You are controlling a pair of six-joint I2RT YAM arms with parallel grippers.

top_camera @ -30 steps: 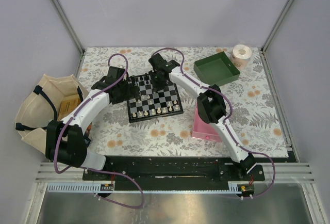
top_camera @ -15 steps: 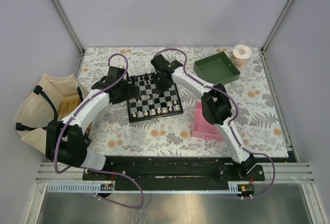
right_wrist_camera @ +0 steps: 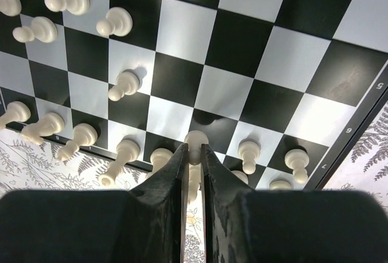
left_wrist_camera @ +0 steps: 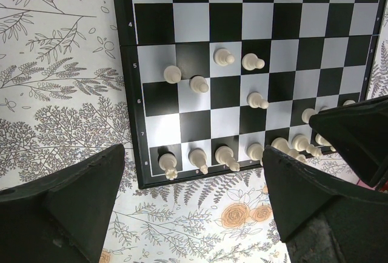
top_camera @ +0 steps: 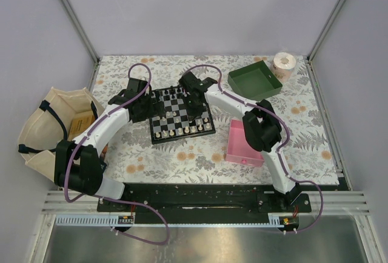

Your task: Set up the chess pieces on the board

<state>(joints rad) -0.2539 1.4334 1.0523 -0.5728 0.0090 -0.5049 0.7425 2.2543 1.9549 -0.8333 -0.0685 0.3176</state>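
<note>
The board (top_camera: 180, 116) lies mid-table, with cream-white chess pieces (top_camera: 182, 131) along its near rows and black ones (top_camera: 165, 95) at the far side. My right gripper (top_camera: 195, 104) hangs over the board (right_wrist_camera: 224, 87), shut on a white pawn (right_wrist_camera: 196, 139) whose head shows between the fingertips (right_wrist_camera: 194, 149). Other white pieces (right_wrist_camera: 124, 84) stand around it. My left gripper (top_camera: 143, 106) hovers open over the board's left edge (left_wrist_camera: 130, 93), nothing between its fingers (left_wrist_camera: 193, 172). A back row of white pieces (left_wrist_camera: 225, 157) and several pawns (left_wrist_camera: 224, 57) stand below it.
A pink tray (top_camera: 245, 145) sits right of the board under the right arm. A green tray (top_camera: 254, 81) and a paper roll (top_camera: 284, 63) are at the back right. A canvas bag (top_camera: 51, 123) lies off the table's left edge.
My right gripper has moved a little toward the near side over the board, and its jaws have closed on the white pawn. The left arm has stayed put.
</note>
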